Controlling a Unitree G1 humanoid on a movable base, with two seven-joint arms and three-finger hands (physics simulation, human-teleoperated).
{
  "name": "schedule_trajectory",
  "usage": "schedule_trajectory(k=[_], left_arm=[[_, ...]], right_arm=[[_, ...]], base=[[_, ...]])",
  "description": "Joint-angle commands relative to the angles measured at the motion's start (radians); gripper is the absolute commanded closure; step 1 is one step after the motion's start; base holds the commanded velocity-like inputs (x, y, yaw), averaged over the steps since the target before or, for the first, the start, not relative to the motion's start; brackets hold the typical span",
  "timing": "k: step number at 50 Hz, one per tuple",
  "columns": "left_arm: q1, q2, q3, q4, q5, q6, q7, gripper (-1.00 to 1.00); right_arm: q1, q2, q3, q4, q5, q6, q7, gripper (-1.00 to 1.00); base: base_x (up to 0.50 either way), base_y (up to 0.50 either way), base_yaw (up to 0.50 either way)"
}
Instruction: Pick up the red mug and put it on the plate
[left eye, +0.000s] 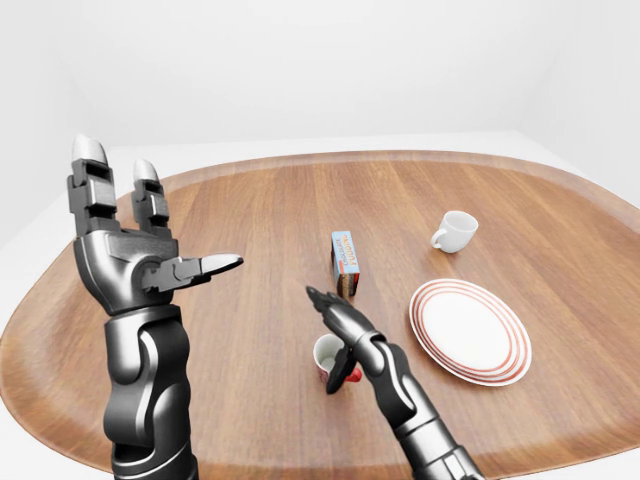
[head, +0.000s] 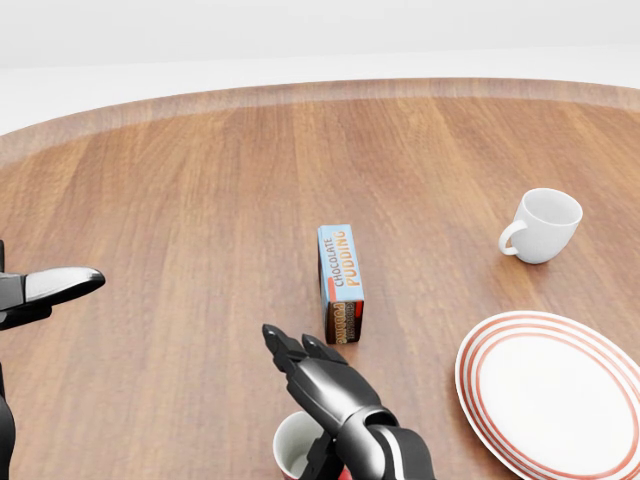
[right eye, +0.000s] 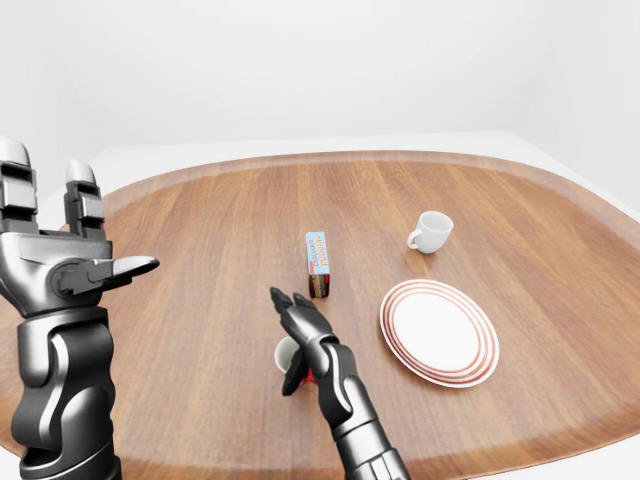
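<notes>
The red mug (left eye: 324, 357), white inside, stands upright on the wooden table (left eye: 250, 220), low and centre in the left-eye view. My right hand (left eye: 330, 335) hovers over it with straight fingers (head: 300, 355) stretched past its rim. The thumb hangs down the mug's right side, partly hiding the red wall. The hand is open, not closed round the mug. The white plate with red rings (left eye: 470, 330) lies bare to the mug's right. My left hand (left eye: 150, 225) is raised at the left, open and holding nothing.
A chocolate pudding box (left eye: 345, 262) lies on the table just above the red mug. A white mug (left eye: 456, 230) stands above the plate at upper right. The table's rounded edge runs near the bottom of the eye views.
</notes>
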Motion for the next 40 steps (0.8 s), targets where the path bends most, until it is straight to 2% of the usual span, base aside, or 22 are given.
schedule_trajectory(k=[1, 7, 20, 23, 24, 25, 40], left_arm=[[0.003, -0.001, -0.001, -0.002, 0.0, 0.0, -0.001, -1.0], [0.002, 0.0, 0.0, -0.003, -0.002, 0.0, -0.001, -1.0], [-0.005, 0.003, 0.005, 0.005, -0.004, 0.0, 0.001, -1.0], [-0.005, 0.004, 0.005, 0.009, -0.004, 0.0, -0.001, -1.0], [-0.003, 0.004, 0.004, 0.011, -0.003, 0.0, -0.002, -1.0], [-0.003, 0.004, 0.005, 0.009, -0.004, 0.0, -0.001, -1.0], [-0.006, 0.005, 0.006, 0.013, -0.011, 0.0, 0.0, -1.0]], right_arm=[[-0.012, 0.002, -0.005, 0.075, 0.005, 0.0, -0.037, -1.0], [-0.021, 0.005, -0.005, 0.112, 0.002, 0.0, -0.052, -1.0], [-0.073, 0.009, -0.022, 0.334, 0.02, 0.0, -0.14, -1.0], [-0.066, 0.005, -0.014, 0.335, 0.002, 0.0, -0.131, -1.0], [-0.06, 0.007, -0.014, 0.311, -0.001, 0.0, -0.123, 0.12], [-0.055, 0.007, -0.011, 0.297, -0.007, 0.0, -0.113, 1.0], [-0.029, 0.01, 0.005, 0.245, -0.044, 0.0, -0.06, 1.0]], base=[[0.0, 0.0, 0.0], [0.0, 0.0, 0.0], [0.0, 0.0, 0.0], [0.0, 0.0, 0.0], [0.0, 0.0, 0.0], [0.0, 0.0, 0.0], [0.0, 0.0, 0.0]])
